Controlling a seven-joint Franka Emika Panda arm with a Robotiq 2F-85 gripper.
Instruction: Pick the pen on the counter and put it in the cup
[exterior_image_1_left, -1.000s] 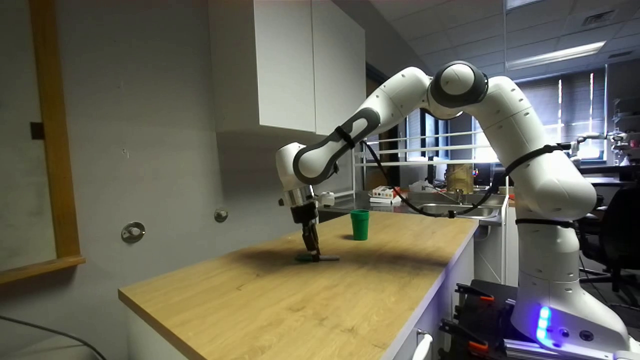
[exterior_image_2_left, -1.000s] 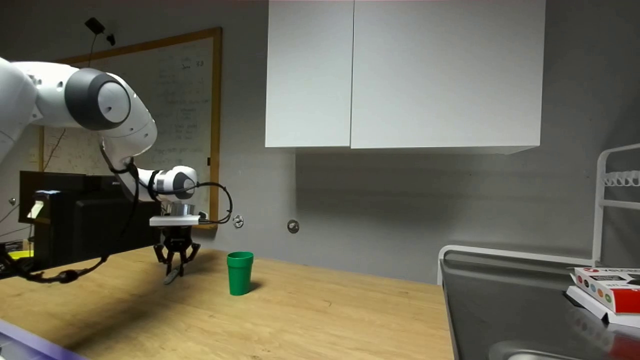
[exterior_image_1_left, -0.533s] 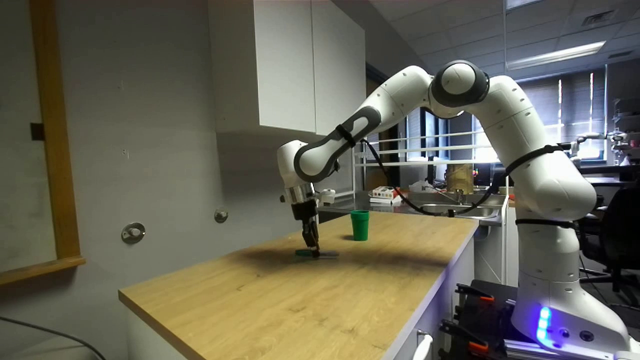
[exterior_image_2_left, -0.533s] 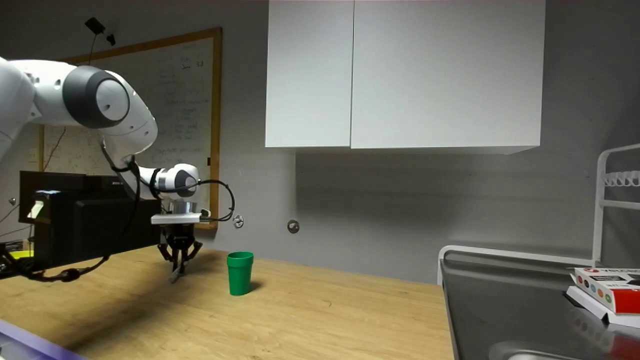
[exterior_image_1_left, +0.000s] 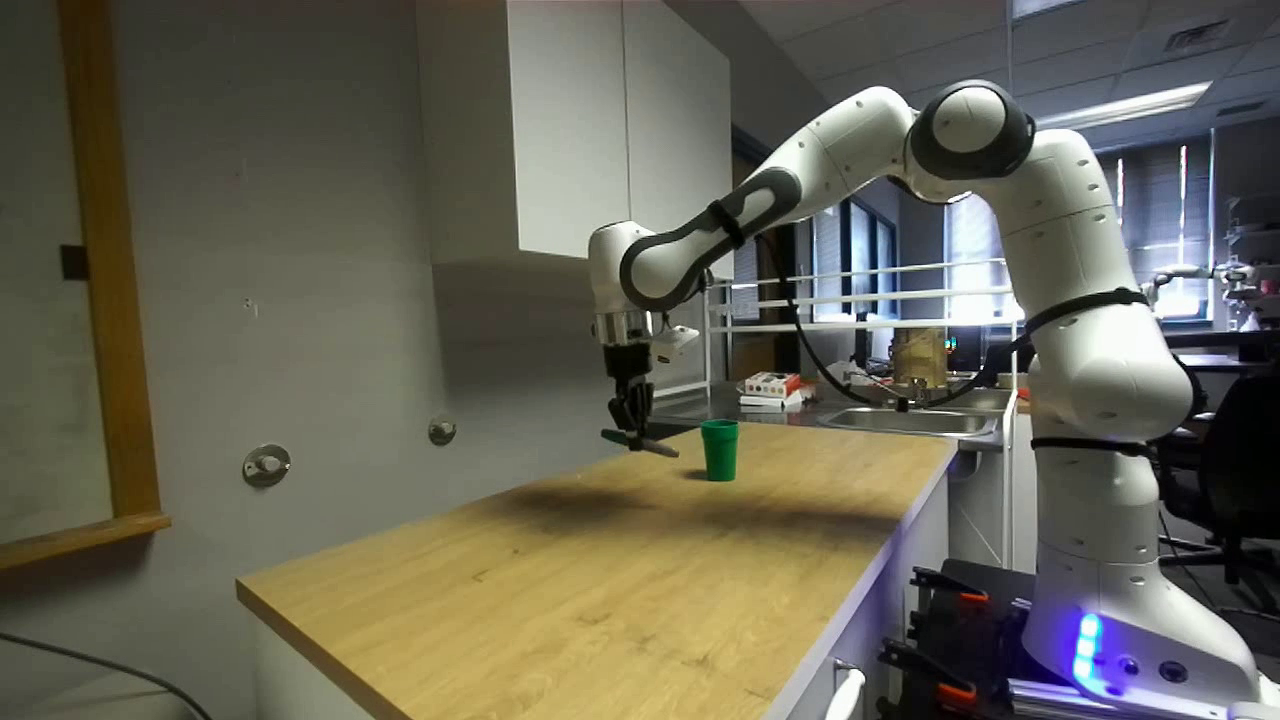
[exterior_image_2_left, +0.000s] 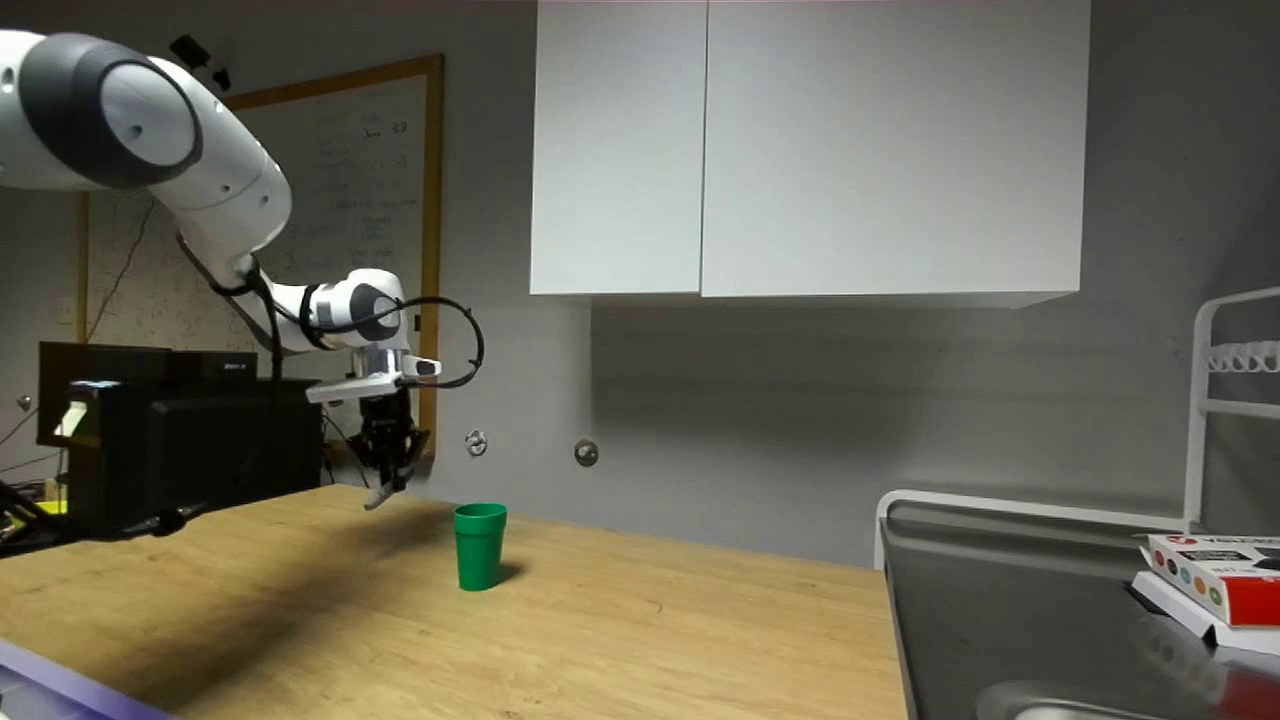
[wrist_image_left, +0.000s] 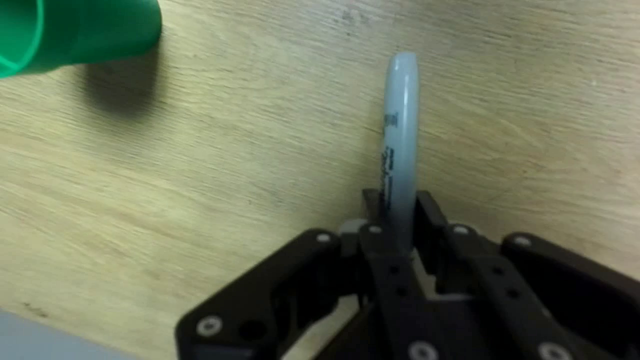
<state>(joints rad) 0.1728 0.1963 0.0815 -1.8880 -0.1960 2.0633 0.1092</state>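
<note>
In the wrist view the jaws were closed down to the width of the pen (wrist_image_left: 401, 120), one dark jaw on either side of its barrel, a long stretch jutting free toward the far side. That barrel was pale grey, round and smooth, with a shine along it, a blunt tip and black print (wrist_image_left: 388, 170) too blurred to read. The counter (wrist_image_left: 240, 160) below was pale brown with streaky wood grain. The cup (wrist_image_left: 97, 32), cut off in the far left corner, showed a hollow mouth and a smooth green side.

In an exterior view the pen (exterior_image_1_left: 658, 448) hung above the counter (exterior_image_1_left: 560, 600), gripped crosswise and nearly level, its right end seemingly lower; the left end looked dark green. The cup (exterior_image_1_left: 719, 455) stood upright to the right, apart from the pen, narrowing gently to its base and likely plastic. The pick seemed done, the carry to the cup in hand.

In an exterior view the arm (exterior_image_2_left: 225, 190) reached in from the left, and the cup (exterior_image_2_left: 480, 550) stood to the right of the pen (exterior_image_2_left: 384, 495). The next move called for a shift right over the mouth and, since the pen looked longer than the mouth was wide, a turn to point one end down before the jaws let go.
</note>
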